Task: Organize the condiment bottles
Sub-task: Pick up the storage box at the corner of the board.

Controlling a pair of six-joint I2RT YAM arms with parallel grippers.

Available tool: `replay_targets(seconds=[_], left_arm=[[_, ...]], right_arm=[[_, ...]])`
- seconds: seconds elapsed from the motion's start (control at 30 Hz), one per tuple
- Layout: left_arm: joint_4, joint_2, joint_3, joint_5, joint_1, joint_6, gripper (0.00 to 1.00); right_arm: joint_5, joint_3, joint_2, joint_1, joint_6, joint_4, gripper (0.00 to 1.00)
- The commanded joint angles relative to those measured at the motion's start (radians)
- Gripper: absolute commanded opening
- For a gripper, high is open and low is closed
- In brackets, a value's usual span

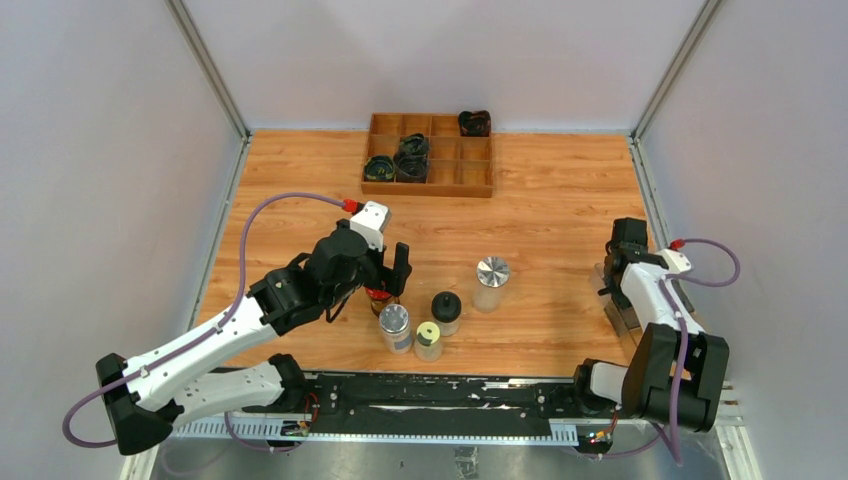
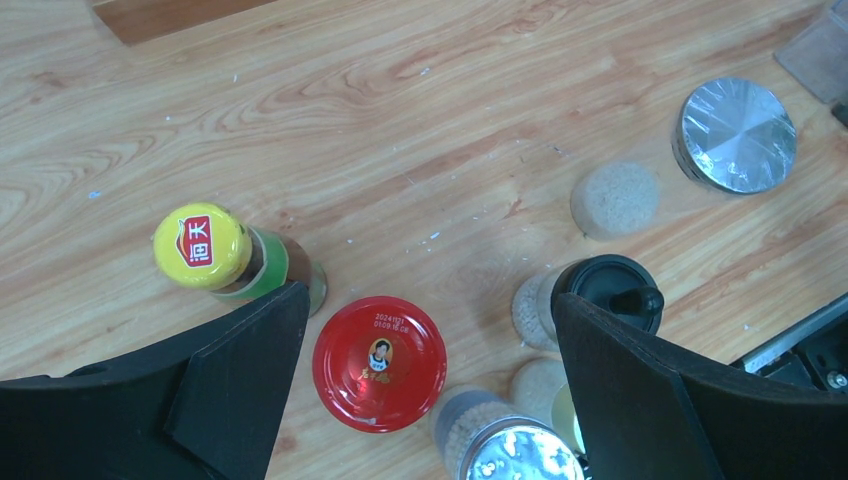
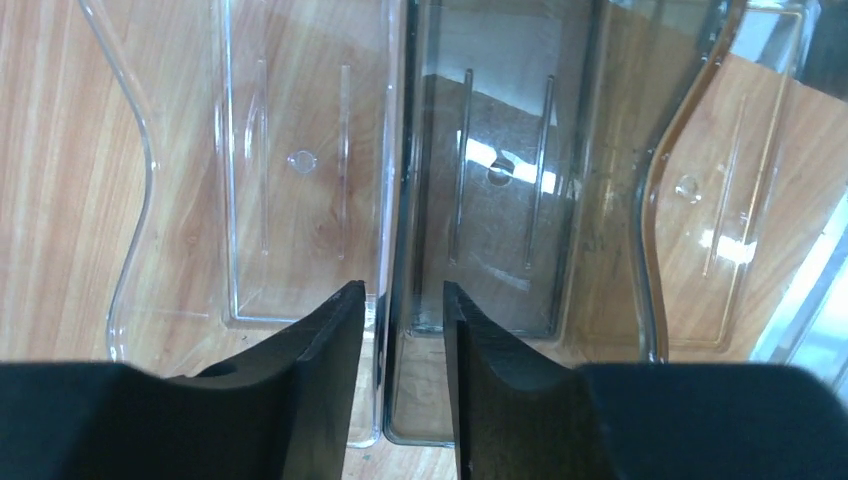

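In the left wrist view my left gripper (image 2: 428, 300) is wide open and hangs over a red-capped jar (image 2: 379, 362), which stands between its fingers untouched. A yellow-capped bottle with a green neck (image 2: 201, 246) stands just outside the left finger. A black domed-cap bottle (image 2: 610, 295) is by the right finger. Two silver-capped jars (image 2: 738, 135) (image 2: 520, 455) and a pale yellow cap (image 2: 562, 415) are close by. From above, the left gripper (image 1: 385, 275) covers the red jar (image 1: 378, 296). My right gripper (image 3: 402, 295) stands narrowly open astride the adjoining walls of a clear tray (image 3: 300, 160) and a smoky tray (image 3: 500, 120).
A wooden compartment box (image 1: 428, 185) at the back holds dark coiled bundles (image 1: 410, 158). The trays (image 1: 618, 312) lie at the table's right edge under the right gripper (image 1: 613, 280). Grey walls close in both sides. Bottles cluster near the front centre: silver (image 1: 394, 322), pale yellow (image 1: 428, 335), black (image 1: 446, 307), silver (image 1: 491, 272).
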Motion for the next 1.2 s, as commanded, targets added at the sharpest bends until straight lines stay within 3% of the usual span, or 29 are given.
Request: replay_targets(seconds=[0.0,0.27,0.47,0.83,1.17], left_arm=[[0.010,-0.009,-0.009,0.009,-0.008,0.003,1.00],[0.023,-0.004,-0.023,0.013,-0.008,0.003,1.00],[0.027,-0.002,-0.028,0.012,-0.007,0.005,1.00],[0.048,0.009,-0.038,0.016,-0.008,-0.003,1.00],[0.069,-0.002,-0.064,0.023,-0.008,-0.020,1.00]], right_arm=[[-0.018,-0.015,0.025,-0.016,-0.003,0.030,0.36],[-0.016,-0.018,0.058,-0.016,-0.011,0.050,0.24],[-0.028,-0.012,0.069,-0.017,-0.023,0.057,0.00],[-0.126,0.046,0.101,-0.011,-0.128,0.069,0.00],[-0.139,0.173,0.200,0.074,-0.221,0.027,0.00]])
